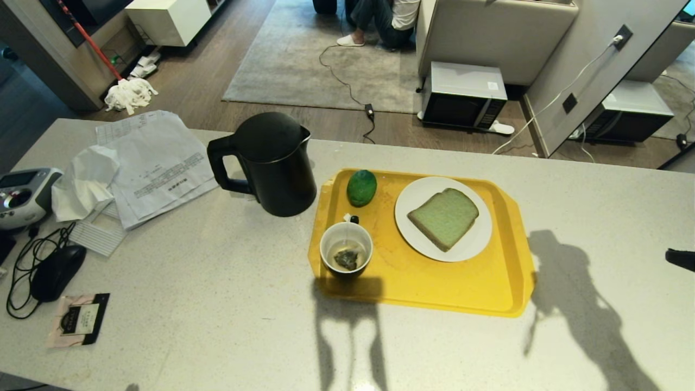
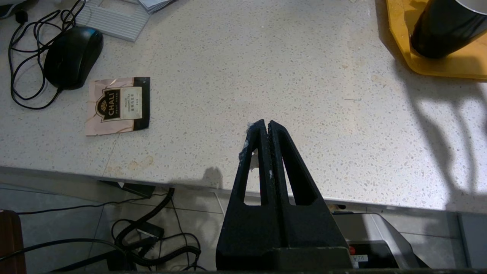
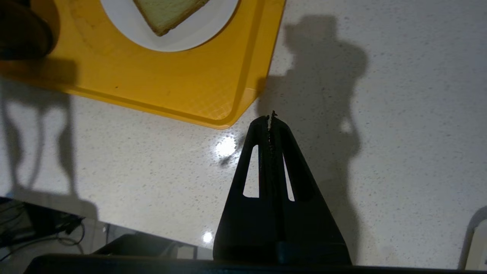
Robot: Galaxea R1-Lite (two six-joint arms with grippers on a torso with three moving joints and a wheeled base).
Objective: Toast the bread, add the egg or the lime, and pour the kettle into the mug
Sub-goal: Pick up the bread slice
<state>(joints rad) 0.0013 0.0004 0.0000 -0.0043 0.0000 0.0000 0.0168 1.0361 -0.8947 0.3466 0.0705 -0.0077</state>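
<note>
A pale green bread point(image 1: 443, 218) slice lies on a white plate point(image 1: 418, 239) on a yellow tray point(image 1: 434, 288). On the same tray sit the dark green lime point(image 1: 361, 188) and the mug point(image 1: 346, 251), which has a tea bag inside. The tall black kettle point(image 1: 274, 163) stands on the counter just left of the tray. No egg is in view. My right gripper point(image 3: 270, 118) is shut and empty, hovering over the counter by the tray's near right corner point(image 3: 224, 118); only its tip point(image 1: 673, 256) shows at the head view's right edge. My left gripper point(image 2: 267, 123) is shut and empty over the counter's front edge.
Papers and a crumpled tissue point(image 1: 152, 163) lie left of the kettle. A black mouse point(image 1: 57, 271) with its cable, a tea packet point(image 1: 79, 319) and a grey device point(image 1: 21, 195) sit at the counter's left end. Beyond the counter a microwave point(image 1: 461, 95) stands on the floor and a person point(image 1: 380, 19) sits.
</note>
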